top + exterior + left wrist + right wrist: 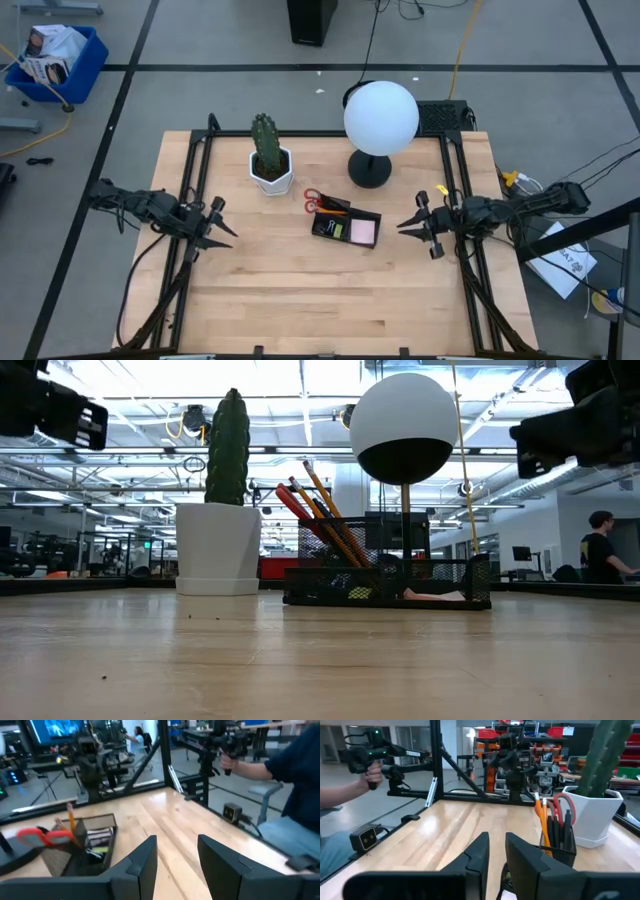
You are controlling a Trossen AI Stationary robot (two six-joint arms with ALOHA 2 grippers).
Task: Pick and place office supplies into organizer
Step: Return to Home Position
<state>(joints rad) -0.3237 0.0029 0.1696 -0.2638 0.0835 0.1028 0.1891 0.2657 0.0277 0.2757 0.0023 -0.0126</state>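
High view: organizer (335, 226) centred on tabletop (300, 300), pink sticky pad (363, 231) inside — left gripper (222, 222) and right gripper (408, 225) flank it, well apart.
Low view: orange pencils (325, 510) lean from it.
Left wrist view: left gripper spread, released.
Right wrist view: right gripper slightly parted — empty.

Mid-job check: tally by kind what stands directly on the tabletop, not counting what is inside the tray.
Cactus pot: 1
Globe lamp: 1
Black organizer: 1
Total: 3
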